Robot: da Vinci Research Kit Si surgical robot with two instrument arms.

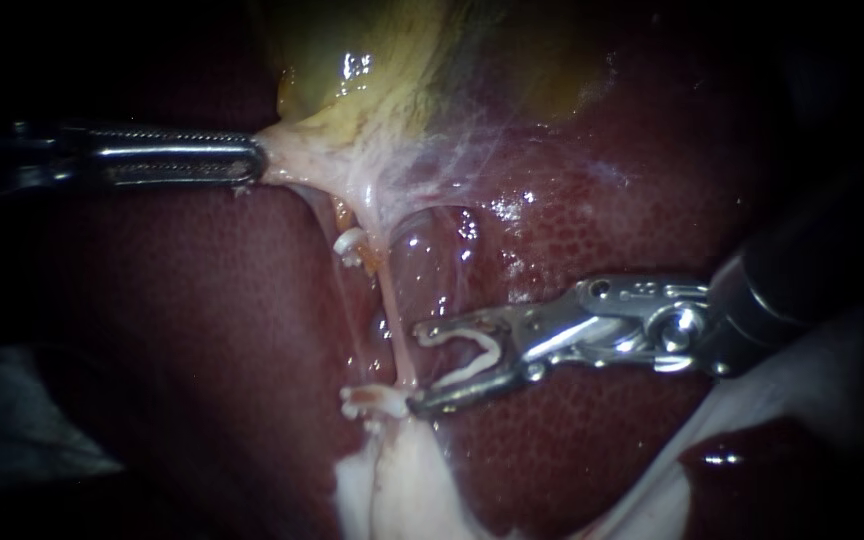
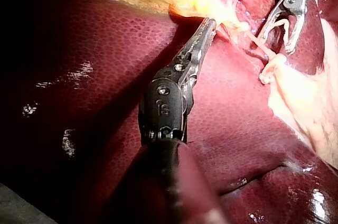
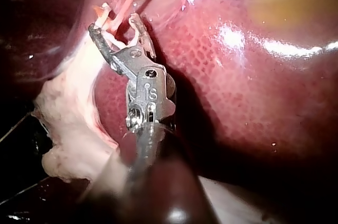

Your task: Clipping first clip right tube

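White loaded clip (image 1: 497, 352) sits in my right instrument (image 1: 420, 367). Jaws are spread wide with one clip leg along each, so they grip the clip and nothing else. Tips are right at the right tube (image 1: 399, 340), the thin pink strand running down over the liver (image 1: 202, 350). Tube looks to be at the clip's mouth, not seated deep between the legs, but the endoscope angle is too flat to be sure.

Left instrument (image 1: 252, 162) is clamped on the gallbladder neck (image 1: 297, 155) and holds it taut toward its own side. Reason, as I read it: tension lifts the tube off the liver and straightens it, so the clip can cross it square. Coming in from the side puts my jaws roughly perpendicular to the tube.

Two other clips are nearby: upper clip (image 1: 350, 243) on the neighbouring strand, lower clip (image 1: 364, 403) just beside my lower jaw tip.

Next call: advance until the tube is deep in the clip, then close. Risk: snagging membrane or the lower clip.
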